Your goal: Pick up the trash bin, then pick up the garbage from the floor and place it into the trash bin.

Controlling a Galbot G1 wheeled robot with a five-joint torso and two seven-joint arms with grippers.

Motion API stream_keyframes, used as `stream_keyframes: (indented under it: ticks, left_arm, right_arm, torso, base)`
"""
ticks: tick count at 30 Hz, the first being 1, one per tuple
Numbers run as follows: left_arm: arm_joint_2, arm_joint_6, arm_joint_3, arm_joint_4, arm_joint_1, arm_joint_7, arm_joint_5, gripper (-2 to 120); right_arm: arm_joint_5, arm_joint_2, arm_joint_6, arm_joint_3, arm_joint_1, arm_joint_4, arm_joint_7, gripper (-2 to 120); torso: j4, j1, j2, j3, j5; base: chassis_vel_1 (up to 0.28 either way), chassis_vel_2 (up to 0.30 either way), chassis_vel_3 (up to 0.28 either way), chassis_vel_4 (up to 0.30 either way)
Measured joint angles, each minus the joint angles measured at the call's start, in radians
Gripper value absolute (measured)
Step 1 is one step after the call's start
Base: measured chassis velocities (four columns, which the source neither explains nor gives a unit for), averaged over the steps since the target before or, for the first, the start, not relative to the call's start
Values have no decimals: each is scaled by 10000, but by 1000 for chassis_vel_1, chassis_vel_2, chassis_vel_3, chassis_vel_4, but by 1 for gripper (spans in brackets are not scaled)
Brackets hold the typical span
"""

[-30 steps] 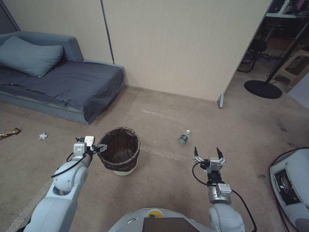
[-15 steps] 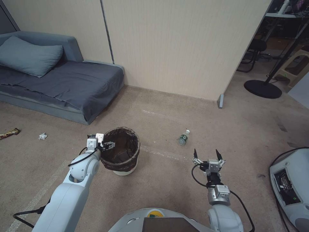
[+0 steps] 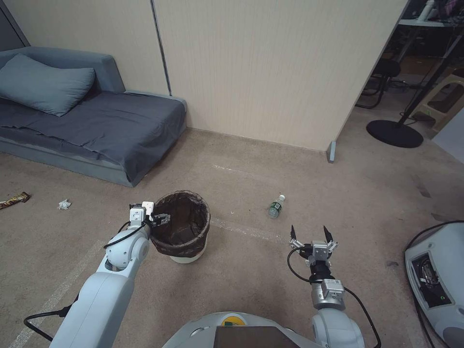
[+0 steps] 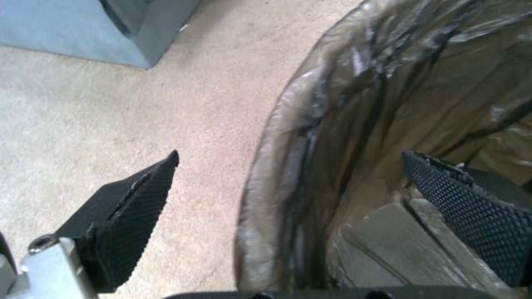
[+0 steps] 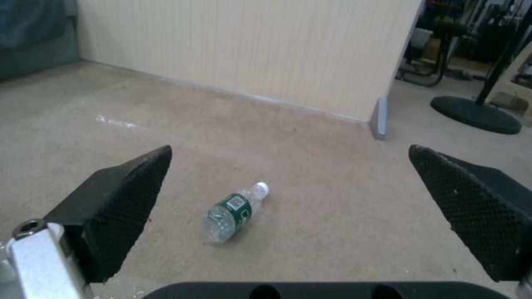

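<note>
Your left tool (image 4: 288, 187) straddles the trash bin (image 3: 181, 227) rim, spread; right tool (image 3: 311, 234) spread, bottle (image 3: 275, 207) just beyond.

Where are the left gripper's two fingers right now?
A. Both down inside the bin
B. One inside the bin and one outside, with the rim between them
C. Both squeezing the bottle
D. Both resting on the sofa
B. In the left wrist view the left gripper is open over the trash bin rim, one finger above the carpet outside and the other inside the dark bag.
</note>
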Motion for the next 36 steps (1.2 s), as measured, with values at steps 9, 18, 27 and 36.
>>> stream_keyframes:
  ticks: [9,18,27,36]
  left_arm:
    - [7,-8,1,335,-72,43,28,100]
    - [-194,-23,124,604,-69,-6,352,93]
    - [-188,-32,153,529,7,-48,493,62]
    - [-124,-29,138,430,56,-160,447,33]
  right_arm:
    - [-12,0,61,11,10,-81,2,100]
    - [12,0,144,6,19,-122,6,100]
    - [29,0,156,-19,30,-143,9,100]
    - [6,0,156,-60,81,-183,9,100]
  torso:
    - [-1,0,0,0,0]
    - [0,0,0,0,1]
    - [0,0,0,-1,2]
    - [-1,0,1,0,0]
  base:
    - [0,0,0,0]
    - [0,0,0,0]
    - [0,0,0,0]
    - [0,0,0,0]
